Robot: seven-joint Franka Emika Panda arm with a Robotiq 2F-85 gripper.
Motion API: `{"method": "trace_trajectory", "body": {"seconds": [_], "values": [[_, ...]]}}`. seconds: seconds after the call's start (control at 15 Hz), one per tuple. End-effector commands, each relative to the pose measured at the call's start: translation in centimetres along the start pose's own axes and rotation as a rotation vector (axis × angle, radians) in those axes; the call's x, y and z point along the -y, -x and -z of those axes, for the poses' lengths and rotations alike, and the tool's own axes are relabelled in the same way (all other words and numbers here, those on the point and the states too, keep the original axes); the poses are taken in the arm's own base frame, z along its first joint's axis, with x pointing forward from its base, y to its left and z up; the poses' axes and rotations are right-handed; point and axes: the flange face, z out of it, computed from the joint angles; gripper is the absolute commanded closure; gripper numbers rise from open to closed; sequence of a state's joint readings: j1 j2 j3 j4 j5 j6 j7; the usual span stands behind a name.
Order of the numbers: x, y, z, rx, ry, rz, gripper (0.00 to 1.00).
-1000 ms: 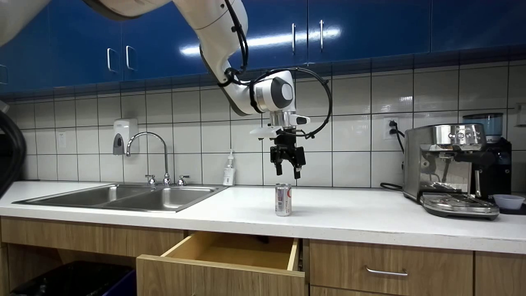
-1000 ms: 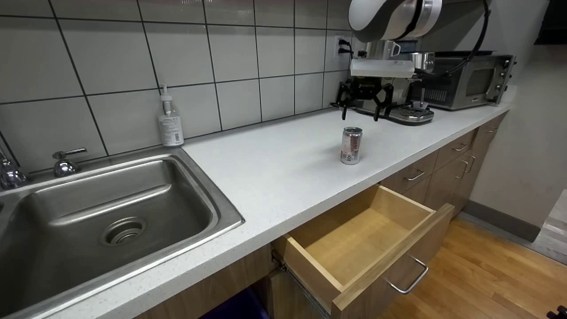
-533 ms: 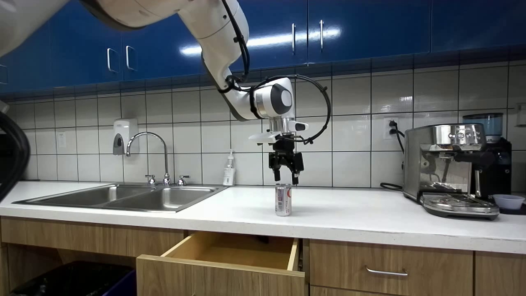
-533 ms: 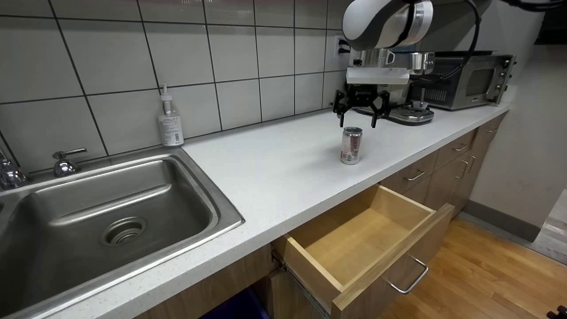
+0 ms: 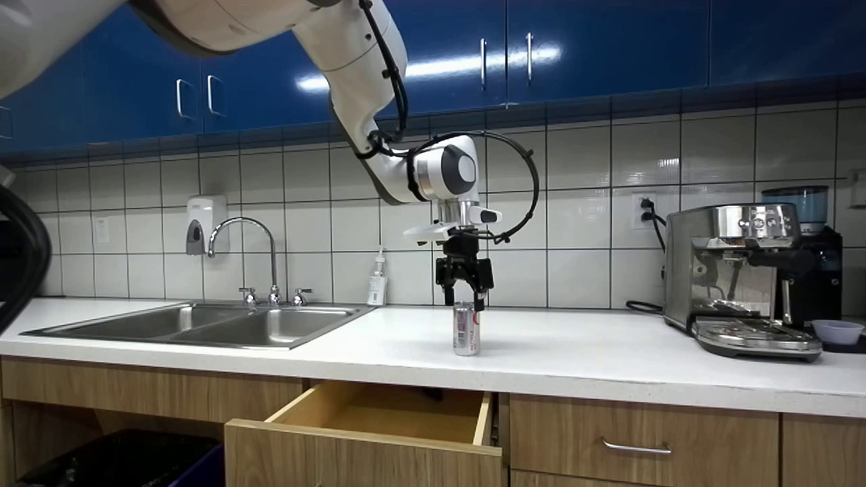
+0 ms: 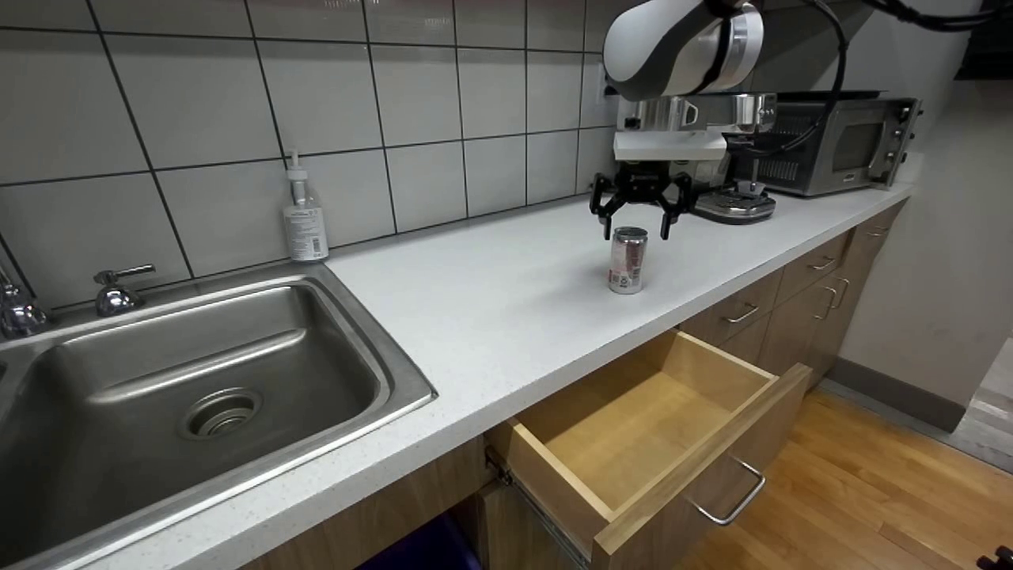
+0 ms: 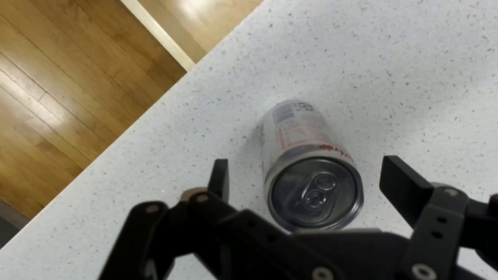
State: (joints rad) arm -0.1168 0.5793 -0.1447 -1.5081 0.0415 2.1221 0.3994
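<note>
A small silver drink can (image 5: 466, 331) with red and grey print stands upright on the white countertop (image 5: 575, 345). It shows in both exterior views (image 6: 627, 263) and in the wrist view (image 7: 305, 130), which looks down on its lid and pull tab. My black gripper (image 5: 464, 300) is open and points down at the can. In an exterior view the fingertips (image 6: 636, 232) are at about the height of the can's top rim. In the wrist view the fingers (image 7: 307, 175) lie on either side of the lid, with a gap on each side. Nothing is held.
A wooden drawer (image 6: 703, 457) stands pulled out below the counter edge. A steel sink (image 6: 400, 372) and a soap bottle (image 6: 305, 226) lie to one side. An espresso machine (image 5: 731, 264) and an oven (image 6: 847, 146) stand on the other. Blue cabinets (image 5: 609, 47) hang above.
My gripper has come down toward the can and shifted slightly left in both exterior views. Its fingers stay open. The can and drawer have not moved.
</note>
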Motion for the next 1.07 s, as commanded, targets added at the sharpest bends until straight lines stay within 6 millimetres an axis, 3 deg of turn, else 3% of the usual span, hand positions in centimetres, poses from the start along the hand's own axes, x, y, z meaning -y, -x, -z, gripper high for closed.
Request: {"method": "trace_trajectory", "body": {"seconds": [0.0, 0.6, 0.67, 0.8, 1.0], "values": [[-0.19, -0.42, 0.14, 0.023, -0.001, 0.017, 0.00], [-0.65, -0.61, -0.06, 0.025, 0.004, 0.015, 0.00], [-0.66, -0.63, -0.04, 0.022, 0.002, 0.017, 0.25], [-0.67, -0.62, 0.01, 0.020, 0.001, 0.022, 0.32], [-0.67, -0.59, 0.00, 0.020, 0.001, 0.023, 0.58]]}}
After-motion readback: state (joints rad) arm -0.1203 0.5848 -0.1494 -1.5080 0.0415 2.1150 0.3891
